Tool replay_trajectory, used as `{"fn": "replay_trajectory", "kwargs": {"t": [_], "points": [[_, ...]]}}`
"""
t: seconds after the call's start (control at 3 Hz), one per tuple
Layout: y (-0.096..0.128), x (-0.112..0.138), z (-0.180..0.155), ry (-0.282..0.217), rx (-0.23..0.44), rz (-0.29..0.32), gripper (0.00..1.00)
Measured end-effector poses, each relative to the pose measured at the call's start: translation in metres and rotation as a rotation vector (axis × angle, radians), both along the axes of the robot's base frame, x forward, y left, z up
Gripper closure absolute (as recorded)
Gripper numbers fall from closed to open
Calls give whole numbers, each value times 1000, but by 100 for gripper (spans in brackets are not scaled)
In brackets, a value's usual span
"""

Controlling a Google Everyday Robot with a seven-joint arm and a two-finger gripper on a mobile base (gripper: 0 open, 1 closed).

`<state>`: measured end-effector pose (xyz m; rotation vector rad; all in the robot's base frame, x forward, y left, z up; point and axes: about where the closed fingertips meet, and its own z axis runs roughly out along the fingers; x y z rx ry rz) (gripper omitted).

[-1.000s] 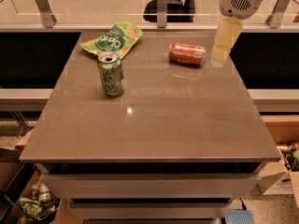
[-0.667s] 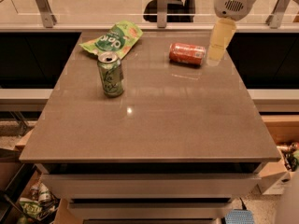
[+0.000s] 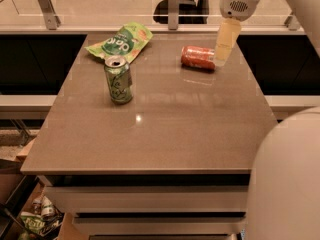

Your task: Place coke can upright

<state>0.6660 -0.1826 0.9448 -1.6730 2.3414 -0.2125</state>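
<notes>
Moved since the earlier frames: the gripper (image 3: 222, 59), which has shifted leftward in the frame and now hangs with its tip just beside the right end of the coke can. A broad pale section of the robot's body (image 3: 285, 184) has also come in and fills the lower right corner. Both cans and the bag lie where they did.

Item 1, gripper: upper right of the frame, descending from a white wrist housing (image 3: 240, 1), pale yellow, pointing down at the table. Whether it is open or closed cannot be told from this angle, and contact with the can cannot be confirmed.

Item 2, coke can (image 3: 198, 57): red-orange, lying on its side at the upper right of the table, long axis running roughly left to right.

Item 3, green can (image 3: 118, 80): upright, top opened, left of centre and well apart from the coke can.

Item 4, green snack bag (image 3: 120, 41): flat, upper left of the table, just behind the green can.

Item 5, table (image 3: 165, 134): brown, glossy top carrying all three items.

Item 6, clutter (image 3: 37, 216): lower left, on the floor beneath the table.
</notes>
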Motion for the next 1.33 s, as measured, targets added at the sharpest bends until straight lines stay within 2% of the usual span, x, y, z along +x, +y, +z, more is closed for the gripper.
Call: {"fn": "replay_trajectory", "kwargs": {"t": [0.67,1.33], "points": [[19,30,-26,24,51,37,0],[28,44,-47,52,89,50,0]]}}
